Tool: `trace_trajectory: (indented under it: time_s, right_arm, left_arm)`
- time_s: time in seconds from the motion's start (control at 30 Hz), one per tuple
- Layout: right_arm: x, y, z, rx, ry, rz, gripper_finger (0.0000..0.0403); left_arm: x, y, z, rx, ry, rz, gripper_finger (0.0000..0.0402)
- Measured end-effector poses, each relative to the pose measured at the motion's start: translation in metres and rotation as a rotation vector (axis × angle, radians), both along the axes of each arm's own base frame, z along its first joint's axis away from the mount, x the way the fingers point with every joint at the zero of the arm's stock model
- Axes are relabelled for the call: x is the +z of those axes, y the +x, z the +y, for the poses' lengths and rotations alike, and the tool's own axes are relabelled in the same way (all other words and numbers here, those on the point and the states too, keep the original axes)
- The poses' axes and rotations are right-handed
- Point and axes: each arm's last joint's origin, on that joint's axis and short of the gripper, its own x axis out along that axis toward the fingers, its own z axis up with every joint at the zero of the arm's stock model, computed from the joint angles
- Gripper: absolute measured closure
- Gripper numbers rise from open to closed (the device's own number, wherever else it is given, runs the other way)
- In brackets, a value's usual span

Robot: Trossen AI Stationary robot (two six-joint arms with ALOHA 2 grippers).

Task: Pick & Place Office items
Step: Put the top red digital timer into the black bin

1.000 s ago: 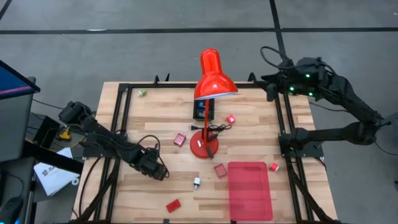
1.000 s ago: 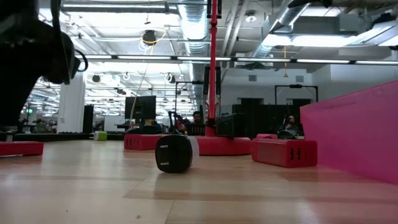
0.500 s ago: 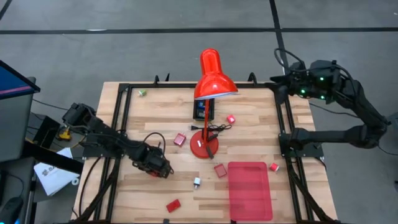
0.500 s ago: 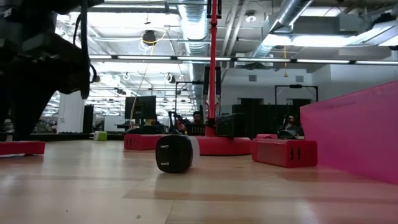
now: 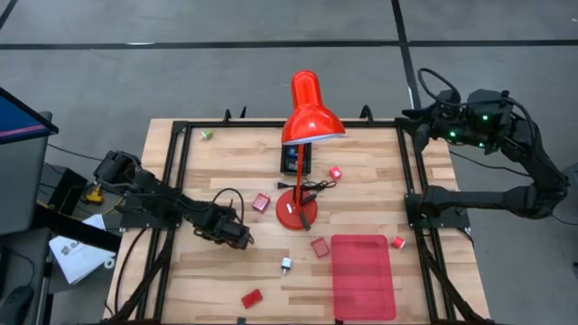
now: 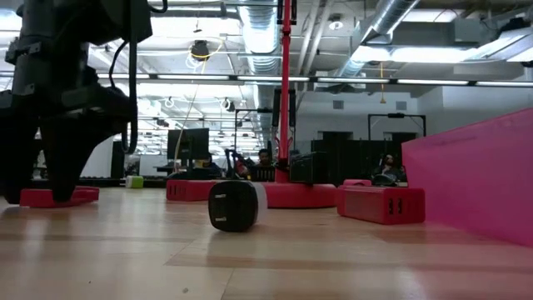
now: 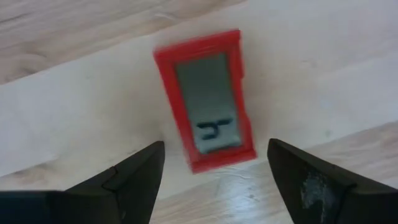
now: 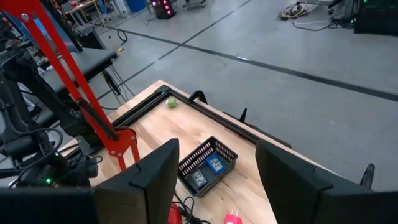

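A red-framed block with a grey face (image 7: pixel 208 93) lies flat on the wooden table. My left gripper (image 7: pixel 216 146) points down over it, open, one finger on either side of the block's near end and touching nothing. In the low view the block (image 6: pixel 58 197) shows between the fingers of that gripper (image 6: pixel 46 179); in the high view the gripper (image 5: pixel 238 236) hides it. My right gripper (image 5: pixel 423 123) hangs open, high beyond the table's far right corner (image 8: pixel 217 186). Other office items lie scattered: red blocks (image 5: pixel 261 202) (image 5: pixel 320 246) (image 5: pixel 251 298), pink ones (image 5: pixel 335 172) (image 5: pixel 397 242), a white-silver piece (image 5: pixel 285 264), a green one (image 5: pixel 207 134).
A tall red desk lamp (image 5: pixel 302 113) stands mid-table on its round base (image 5: pixel 293 215), with its cord beside it. Behind it sits a black mesh basket (image 5: pixel 295 158). A flat red tray (image 5: pixel 363 275) lies at the near right. A black frame (image 5: pixel 176 171) edges the table.
My left gripper has gone toward the table's far edge and down, and now stands open over the red-framed block. My right gripper has drawn back toward the right, away from the table, staying open. No office item has moved except the red-framed block.
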Motion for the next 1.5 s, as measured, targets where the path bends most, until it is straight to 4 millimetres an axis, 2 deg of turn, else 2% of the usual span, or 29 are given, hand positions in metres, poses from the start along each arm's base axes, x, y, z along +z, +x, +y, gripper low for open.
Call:
trace_trajectory:
  time_s: [0.77,1.13,1.27,1.37,1.5]
  right_arm:
    - [0.001,-0.004,0.002,-0.014,0.026,-0.033,0.0196]
    - [0.002,-0.004,0.002,-0.015,0.024,-0.045,0.0196]
    - [0.003,-0.004,0.002,-0.015,0.02,-0.057,0.0196]
    - [0.004,-0.003,0.001,-0.016,0.017,-0.067,0.0196]
    - [0.004,-0.003,0.001,-0.032,0.015,-0.064,0.0196]
  left_arm:
    - [0.001,0.002,0.005,0.033,0.043,-0.018,0.0249]
    - [0.002,0.005,0.005,0.036,0.052,-0.056,0.0249]
    - [0.012,0.008,0.008,0.059,0.087,-0.153,0.025]
    - [0.027,0.008,0.016,0.103,0.138,-0.259,0.0246]
    - [0.054,0.01,0.036,0.14,0.242,-0.437,0.0246]
